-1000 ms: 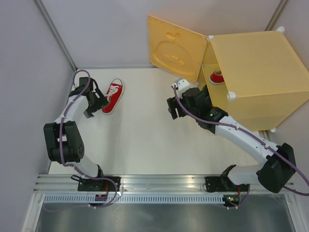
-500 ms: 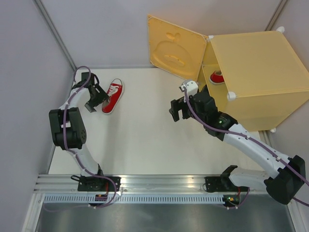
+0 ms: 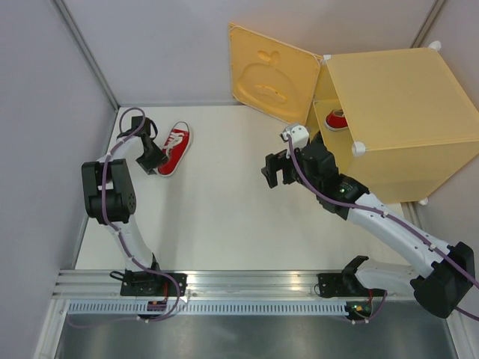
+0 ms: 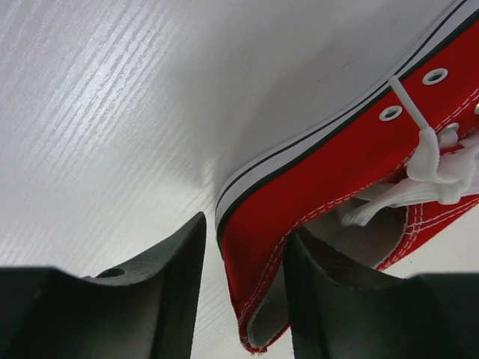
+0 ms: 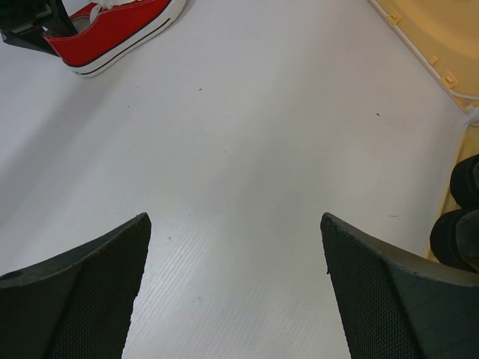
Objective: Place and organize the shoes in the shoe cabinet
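Note:
One red sneaker lies on the white table at the left, toe pointing away; it also shows in the left wrist view and the right wrist view. My left gripper is open at its heel, one finger inside the shoe and one outside, straddling the side wall. A second red sneaker sits inside the yellow shoe cabinet, whose door stands open. My right gripper is open and empty over the table. Two black rounded shapes, perhaps the dress shoes' toes, show at the cabinet opening.
Grey walls close in the table at the left and back. The open cabinet door leans at the back centre, left of the cabinet. The right arm stretches along the cabinet's front left side.
My left gripper has swung in to the sneaker's heel and now straddles its side wall. The right gripper shifted slightly right toward the cabinet, then stayed still.

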### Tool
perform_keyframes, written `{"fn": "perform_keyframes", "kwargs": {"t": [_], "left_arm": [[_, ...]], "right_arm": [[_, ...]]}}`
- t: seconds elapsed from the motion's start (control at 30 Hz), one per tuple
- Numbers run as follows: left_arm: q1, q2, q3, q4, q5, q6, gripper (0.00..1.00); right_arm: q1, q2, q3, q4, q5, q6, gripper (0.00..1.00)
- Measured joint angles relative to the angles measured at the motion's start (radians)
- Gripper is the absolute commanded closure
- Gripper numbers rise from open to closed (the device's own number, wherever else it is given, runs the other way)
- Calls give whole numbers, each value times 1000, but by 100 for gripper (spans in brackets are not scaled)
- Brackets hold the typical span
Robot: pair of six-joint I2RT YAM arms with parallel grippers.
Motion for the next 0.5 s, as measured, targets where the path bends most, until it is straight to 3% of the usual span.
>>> {"fn": "perform_keyframes", "kwargs": {"t": [0.07, 0.2, 0.33, 0.5], "left_arm": [[-3, 6, 0, 8, 7, -1, 59], [-9, 9, 0, 1, 6, 8, 81], [-16, 10, 0, -18, -8, 17, 94], [-69, 10, 0, -21, -66, 52, 98]], "right_arm": [[0, 0, -4, 3, 1, 0, 2], [0, 0, -8, 2, 14, 0, 2], [0, -1, -8, 3, 27, 0, 2], [0, -14, -12, 6, 63, 0, 2]]}}
